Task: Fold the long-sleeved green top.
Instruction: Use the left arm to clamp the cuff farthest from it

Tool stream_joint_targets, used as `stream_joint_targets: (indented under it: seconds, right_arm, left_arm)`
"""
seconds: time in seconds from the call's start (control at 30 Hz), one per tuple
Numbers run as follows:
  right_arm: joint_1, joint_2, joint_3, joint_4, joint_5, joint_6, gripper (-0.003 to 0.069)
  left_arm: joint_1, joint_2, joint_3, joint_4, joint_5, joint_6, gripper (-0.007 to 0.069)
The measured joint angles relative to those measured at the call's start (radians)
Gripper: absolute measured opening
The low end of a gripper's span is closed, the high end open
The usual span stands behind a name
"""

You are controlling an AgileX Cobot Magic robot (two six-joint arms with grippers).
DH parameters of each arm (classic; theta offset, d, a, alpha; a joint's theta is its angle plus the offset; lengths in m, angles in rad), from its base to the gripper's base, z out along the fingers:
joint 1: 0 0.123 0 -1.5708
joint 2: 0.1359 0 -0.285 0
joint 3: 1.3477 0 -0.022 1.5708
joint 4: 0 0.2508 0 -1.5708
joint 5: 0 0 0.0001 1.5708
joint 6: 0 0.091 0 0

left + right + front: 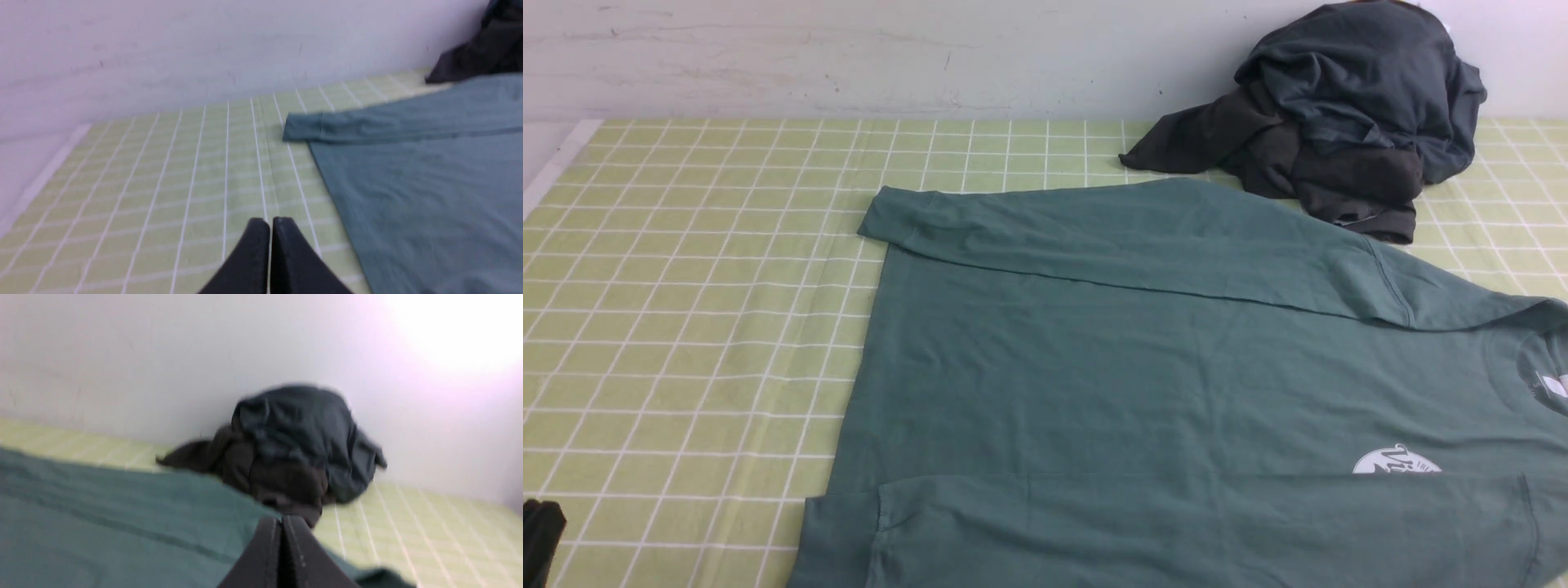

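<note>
Big pale wall [849,57] across the back, scuffed and plain, and it meets the bench [686,286] along the far edge. The bench wears a light green cover ruled with white squares, creased here and there on the left side.

Spread across the middle and right of that cover is the green long-sleeved top [1135,367], lying flat, hem to the left, collar [1543,367] at the right edge of the front view. The far sleeve [1094,237] is folded in across the body, its cuff reaching just past the hem. The near sleeve [1176,523] lies across the body along the near edge. A white print [1396,461] peeks out just above that near sleeve.

Back right, against the wall, sits a heap of dark clothes [1347,114], its lower edge touching the top's far shoulder.

Now the tools. The left tool [269,222] shows clearly in its own wrist view: black fingers pressed together, closed, with nothing between them, over bare checked cover just beside the hem. The front view catches only a black sliver of it at the near left corner. The right tool [282,518] is out of the front view altogether; its wrist view, blurred, shows the fingers together, closed, over the green fabric, facing the dark heap, with nothing seen between them.
</note>
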Motion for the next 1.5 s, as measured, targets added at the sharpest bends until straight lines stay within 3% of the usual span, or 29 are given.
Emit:
stream_joint_targets:
  seconds: [0.23,0.3,0.4,0.53,0.6,0.83,0.87,1.03,1.17,1.33,1.37,1.43,1.5]
  right_arm:
    - [0.0,0.0,0.0,0.0,-0.483,0.077,-0.0014]
    - [0.0,0.0,0.0,0.0,-0.591,0.114,-0.0014]
    - [0.0,-0.001,-0.021,0.0,-0.635,0.137,-0.0014]
    - [0.0,0.032,-0.167,-0.01,-0.493,0.129,-0.0014]
    - [0.0,0.122,-0.32,-0.044,-0.302,0.12,-0.0014]
    - [0.0,0.412,-0.466,-0.105,0.124,0.119,-0.0014]
    - [0.0,0.499,-0.466,-0.086,0.269,0.127,-0.0014]
    - [0.0,0.67,-0.466,0.091,0.629,0.084,-0.0014]
    - [0.0,0.77,-0.466,0.231,0.717,-0.064,-0.0014]
    - [0.032,0.863,-0.466,0.446,0.666,-0.334,-0.0014]
    - [0.034,0.865,-0.466,0.453,0.666,-0.344,-0.0014]
    - [0.066,0.887,-0.466,0.537,0.66,-0.464,-0.0014]
    - [0.084,0.889,-0.466,0.573,0.663,-0.524,-0.0014]
  left_arm:
    - [0.0,0.0,0.0,-0.001,-0.357,-0.031,-0.0003]
    - [0.0,0.0,-0.001,-0.001,-0.515,-0.105,-0.0003]
    - [0.0,0.017,-0.088,0.02,-0.565,-0.217,-0.0003]
    - [0.0,0.139,-0.324,0.03,-0.4,-0.315,-0.0003]
    - [0.0,0.293,-0.509,0.034,-0.196,-0.342,-0.0003]
    - [0.0,0.669,-0.65,0.044,0.115,-0.352,-0.0003]
    - [0.0,0.794,-0.649,0.044,0.236,-0.329,-0.0003]
    - [-0.009,1.051,-0.649,-0.057,0.511,-0.234,-0.0003]
    - [-0.012,1.209,-0.649,-0.217,0.622,-0.079,-0.0003]
    - [-0.012,1.402,-0.671,-0.478,0.647,0.207,0.0014]
    - [-0.012,1.402,-0.671,-0.485,0.647,0.207,0.0017]
    - [-0.012,1.463,-0.721,-0.539,0.647,0.318,0.0078]
    - [-0.012,1.484,-0.755,-0.541,0.643,0.341,0.014]
